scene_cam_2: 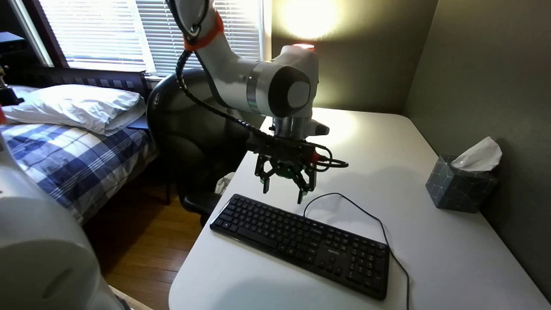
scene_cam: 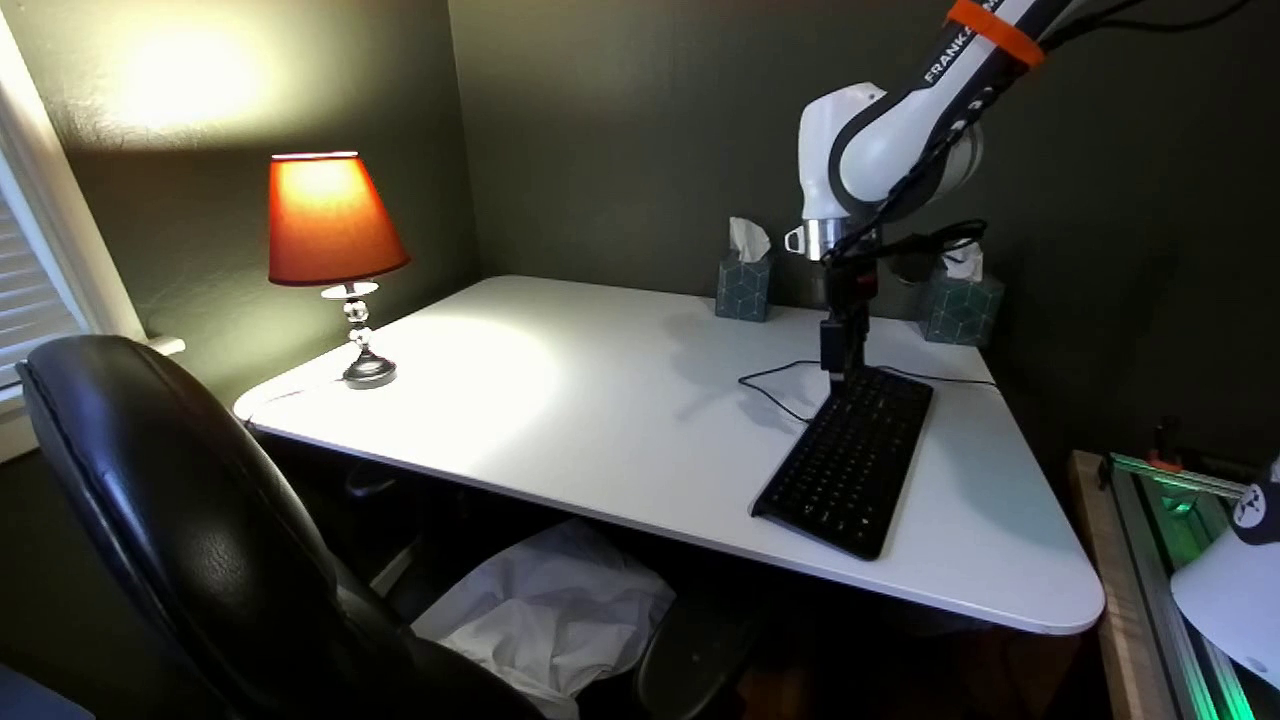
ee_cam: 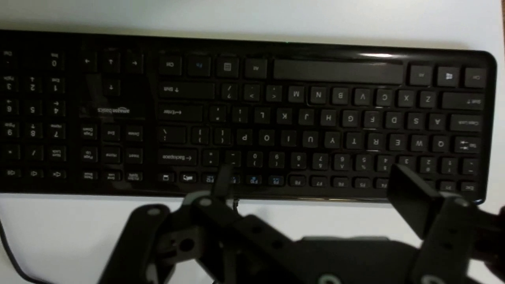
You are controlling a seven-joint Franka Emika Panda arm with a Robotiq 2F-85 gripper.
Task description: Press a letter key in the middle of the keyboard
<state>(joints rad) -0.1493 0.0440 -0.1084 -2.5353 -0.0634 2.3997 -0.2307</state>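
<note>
The flat black keyboard [scene_cam: 850, 470] lies on the white table, and it also shows in an exterior view [scene_cam_2: 297, 239]. In the wrist view the keyboard [ee_cam: 256, 118] appears upside down, with its letter keys readable, such as the H key [ee_cam: 328, 117] and the J key [ee_cam: 306, 116] near the middle. My gripper [scene_cam_2: 283, 196] is open and empty, pointing down above the keyboard's cable-side edge. In the wrist view the spread fingers of the gripper [ee_cam: 310, 169] overlap the function and number rows. The fingertips look apart from the keys.
A thin dark cable [scene_cam_2: 366, 212] runs from the keyboard across the white table [scene_cam: 600, 400]. Tissue boxes [scene_cam: 743, 288] [scene_cam: 962, 308] stand near the wall. A lit red lamp [scene_cam: 335, 225] stands at the table's far end. A black chair [scene_cam: 200, 500] is by the table's edge.
</note>
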